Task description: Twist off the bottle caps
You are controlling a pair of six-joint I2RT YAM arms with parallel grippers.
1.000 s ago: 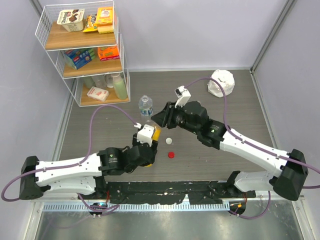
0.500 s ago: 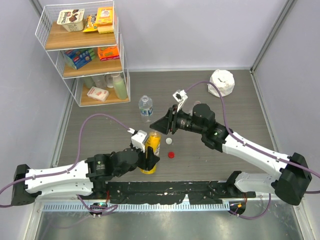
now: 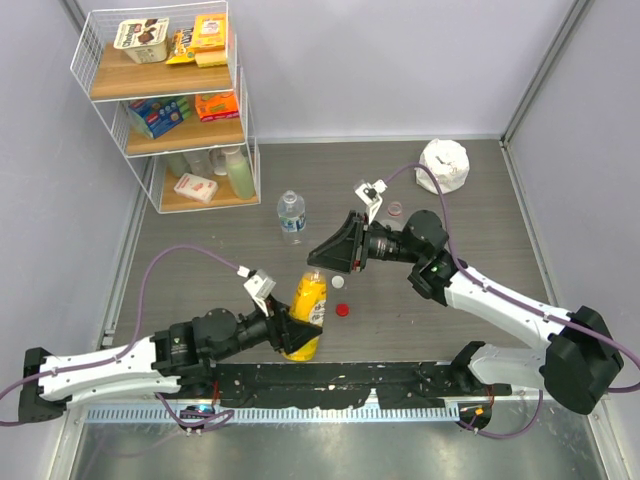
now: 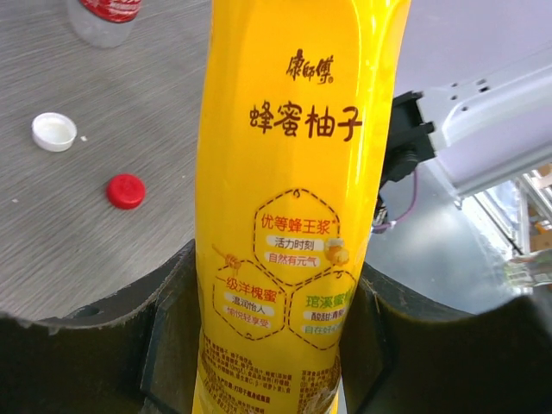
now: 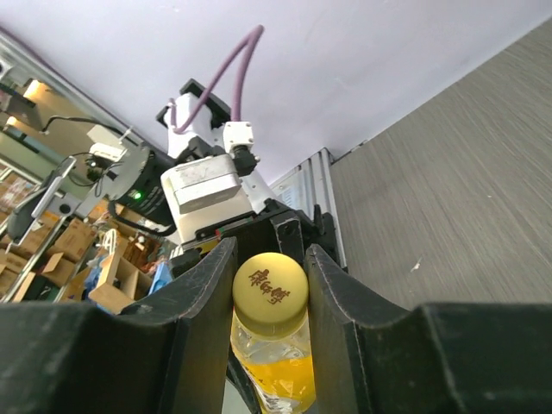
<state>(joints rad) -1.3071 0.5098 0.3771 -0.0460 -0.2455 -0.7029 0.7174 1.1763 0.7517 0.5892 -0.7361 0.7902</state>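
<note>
Now: you have the yellow bottle [image 3: 308, 303] off upright, leaning with its neck toward 12 o'clock in the overhead view.
Just changed: a second ago it stood straight and farther up the table [image 3: 200, 250]. Your left arm has drawn back toward 7 o'clock and tipped it, and your right arm has followed the neck.
Left gripper [image 4: 280, 285]: its jaws pinch the bottle's lower body, one on each side.
Right gripper [image 5: 270, 259]: its jaws are pressed onto the yellow cap [image 5: 270, 282], which sits on the neck with liquid showing just below it.
Loose caps: the red cap [image 3: 343, 309] lies at 3 o'clock of the bottle and the white cap [image 3: 338, 282] at 2 o'clock, both apart from it.
Other bottles: the blue-labelled bottle [image 3: 291, 212] stands at 12 o'clock. The red-labelled bottle [image 4: 103, 13] shows only at the top edge of the left wrist view.
Meaning: two caps look done, so this is likely the last one. Both grips held through the tilt, so you can twist.
Watch: liquid sits near the neck of a tilted bottle, so keep the neck high as the cap loosens.
</note>
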